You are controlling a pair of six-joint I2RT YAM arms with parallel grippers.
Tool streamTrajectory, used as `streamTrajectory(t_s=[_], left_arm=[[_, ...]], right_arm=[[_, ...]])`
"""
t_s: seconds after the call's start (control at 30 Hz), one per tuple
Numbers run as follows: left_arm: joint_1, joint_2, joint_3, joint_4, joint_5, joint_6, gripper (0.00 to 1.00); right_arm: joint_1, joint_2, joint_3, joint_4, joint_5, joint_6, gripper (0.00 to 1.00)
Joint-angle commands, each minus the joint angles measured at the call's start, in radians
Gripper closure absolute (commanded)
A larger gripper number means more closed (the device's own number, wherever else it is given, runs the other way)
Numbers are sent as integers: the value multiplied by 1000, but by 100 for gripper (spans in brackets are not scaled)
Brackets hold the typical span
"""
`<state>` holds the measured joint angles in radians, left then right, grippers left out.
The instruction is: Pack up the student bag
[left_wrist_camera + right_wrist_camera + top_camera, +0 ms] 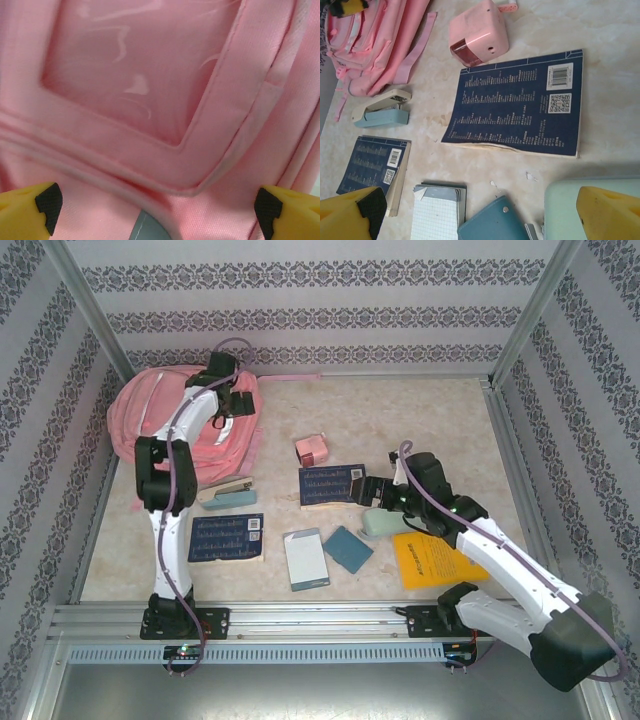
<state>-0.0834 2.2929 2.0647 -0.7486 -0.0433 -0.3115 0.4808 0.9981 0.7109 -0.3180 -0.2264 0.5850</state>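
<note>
the pink backpack [150,415] is lying in the far left corner of the table [440,420]. the left gripper [233,402] is hanging over its right part, fingers spread wide and gripping nothing. in the left wrist view the yellow fingertips [30,212] are framing a glossy pocket panel with pink trim.

the right gripper [373,490] is hovering well above the table at the middle right, also wide open and empty. it is sitting above the edge of a pale green case [385,525], beside a dark blue book [333,484]. a small pink box [312,449] is sitting just beyond that book.

a stapler [225,494], a second blue book [226,537], a notepad [305,558], a teal wallet [347,549] and a yellow booklet [435,560] are lying spread over the near half.
</note>
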Motion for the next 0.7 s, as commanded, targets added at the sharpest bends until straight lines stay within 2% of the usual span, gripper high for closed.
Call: streamTrajectory(t_s=[0.0,0.17,0.33,0.47,0.67], left_arm=[[-22,119,156,-150,166,31,0],[-106,241,274,-178,256,37,0],[-203,311,410,-200,419,22,1],[-257,284,527,-254,386,33,1],[-247,108,524,-258,331,-14,0]], right_arm=[[-17,-13,-2,-25,-9,-32,2],[-48,-18,-16,-15,-33,-30,2],[-52,-2,-9,-8,-20,-25,2],[-53,-10,-2,-18,36,-14,2],[-51,-34,8,-25,114,-1,2]])
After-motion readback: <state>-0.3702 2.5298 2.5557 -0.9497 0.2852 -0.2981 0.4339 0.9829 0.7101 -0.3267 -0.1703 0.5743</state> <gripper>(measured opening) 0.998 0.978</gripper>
